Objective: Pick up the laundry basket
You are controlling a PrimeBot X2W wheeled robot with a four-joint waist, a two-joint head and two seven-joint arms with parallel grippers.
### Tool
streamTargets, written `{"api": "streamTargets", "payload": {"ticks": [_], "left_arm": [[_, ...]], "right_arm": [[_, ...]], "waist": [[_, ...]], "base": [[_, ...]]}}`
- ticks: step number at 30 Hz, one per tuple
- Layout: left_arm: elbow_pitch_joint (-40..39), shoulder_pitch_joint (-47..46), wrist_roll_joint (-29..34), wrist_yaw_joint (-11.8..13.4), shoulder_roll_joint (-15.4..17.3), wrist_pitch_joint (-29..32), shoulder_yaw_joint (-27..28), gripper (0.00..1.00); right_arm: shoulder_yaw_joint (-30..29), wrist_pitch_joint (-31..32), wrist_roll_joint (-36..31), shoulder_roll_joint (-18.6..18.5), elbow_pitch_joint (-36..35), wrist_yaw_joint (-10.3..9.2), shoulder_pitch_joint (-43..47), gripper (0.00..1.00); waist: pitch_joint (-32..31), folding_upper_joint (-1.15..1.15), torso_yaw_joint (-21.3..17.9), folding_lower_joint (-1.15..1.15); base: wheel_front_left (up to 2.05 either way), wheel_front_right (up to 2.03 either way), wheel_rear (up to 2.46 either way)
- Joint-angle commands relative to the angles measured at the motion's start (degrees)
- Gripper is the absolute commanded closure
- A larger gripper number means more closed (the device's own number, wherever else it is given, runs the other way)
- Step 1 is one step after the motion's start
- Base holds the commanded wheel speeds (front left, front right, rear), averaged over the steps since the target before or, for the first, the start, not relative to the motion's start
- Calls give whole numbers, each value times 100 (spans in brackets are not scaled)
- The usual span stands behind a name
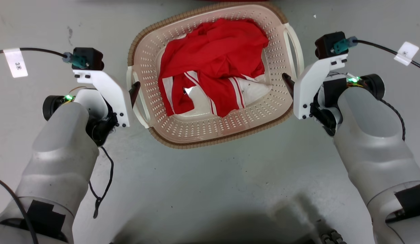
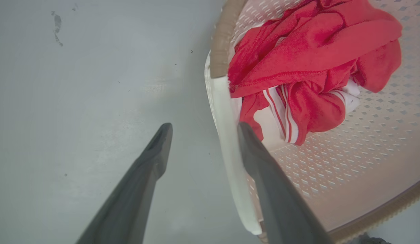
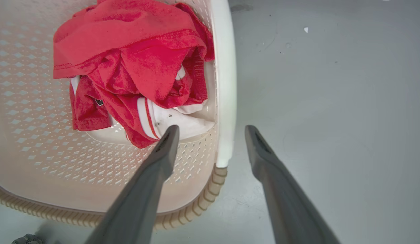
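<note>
The laundry basket (image 1: pixel 203 127) is straddled at its side handles (image 1: pixel 295 51) by the left gripper (image 2: pixel 204 125) and right gripper (image 3: pixel 211 127) — both spread open — with clamping and lifting left.

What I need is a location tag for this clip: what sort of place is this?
Probably a laundry area or a test room: a laundry basket holding red-and-white clothes sits on a bare grey floor.
</note>
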Motion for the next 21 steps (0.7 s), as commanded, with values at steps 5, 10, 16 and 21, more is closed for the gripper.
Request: {"api": "streamTargets", "payload": {"ticks": [5,10,16,21], "left_arm": [[64,-225,-302,4,50,10,-285,0],[143,-401,-535,4,1,20,-539,0],[192,-593,-754,3,19,46,-844,0],[247,-716,-990,3,-19,189,-1052,52]], "right_arm": [[250,-29,132,9,306,-4,-376,0],[430,-50,317,9,502,-4,-576,0],[637,-68,505,9,662,-4,-704,0],[744,-61,679,10,755,-4,-790,34]], "waist": [[201,0,-9,-1],[353,0,23,-1],[465,0,26,-1],[541,0,44,-1]], "base": [[0,0,0],[0,0,0],[0,0,0],[0,0,0]]}}
